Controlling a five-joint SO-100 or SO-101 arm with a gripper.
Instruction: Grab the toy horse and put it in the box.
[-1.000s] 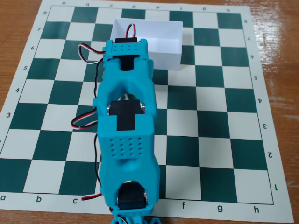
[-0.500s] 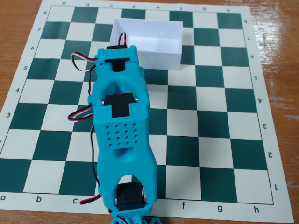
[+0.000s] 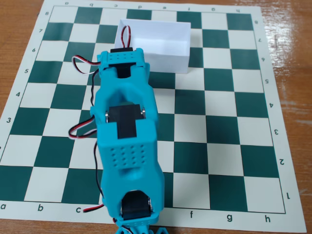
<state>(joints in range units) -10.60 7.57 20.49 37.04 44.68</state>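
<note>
The white open-topped box [image 3: 161, 35] stands on the chessboard's far side, and its inside looks empty. My blue arm [image 3: 127, 146] stretches from the near edge up the board. Its wrist end [image 3: 123, 62] sits over the box's near left corner. The gripper points down beneath the wrist, so its fingers are hidden and I cannot see whether they are open or shut. The toy horse is not visible; it may be hidden under the arm.
The green-and-white chessboard mat [image 3: 219, 122] lies on a wooden table [image 3: 292, 39]. Red, white and black servo cables [image 3: 80, 127] loop out to the left of the arm.
</note>
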